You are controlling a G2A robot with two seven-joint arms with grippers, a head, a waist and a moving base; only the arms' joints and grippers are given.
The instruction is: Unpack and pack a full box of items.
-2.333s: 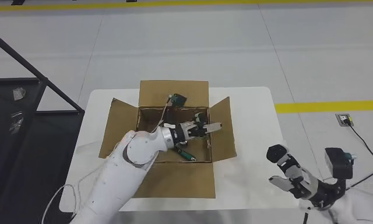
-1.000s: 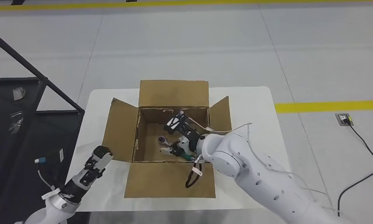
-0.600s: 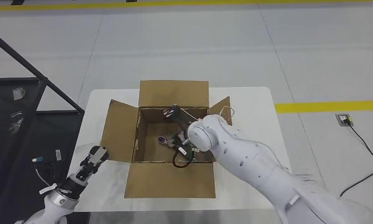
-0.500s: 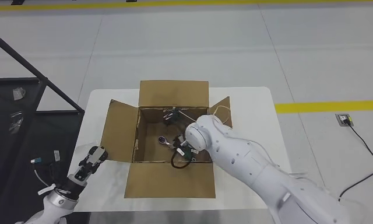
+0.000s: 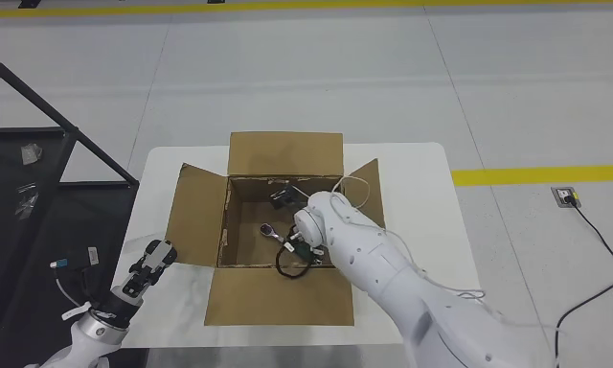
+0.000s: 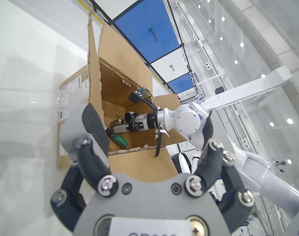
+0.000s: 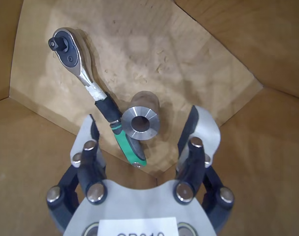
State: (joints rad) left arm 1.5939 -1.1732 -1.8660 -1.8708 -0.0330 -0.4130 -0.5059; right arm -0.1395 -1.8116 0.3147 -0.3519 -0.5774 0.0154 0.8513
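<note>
Steel cylinder between parted jaws of right gripper, beside ratchet.

Count, as seen:
- cardboard box: 1, on 1 tabletop.
- ratchet wrench, green-and-black handle: 1, inside the box.
- metal cylinder, bored end: 1, inside the box.
- Items visible on the box floor: 2.
- Claws: 2, left claw and right claw.

Open cardboard box; on its floor a green-handled ratchet wrench, flat, steel cylinder just beside its handle.
</note>
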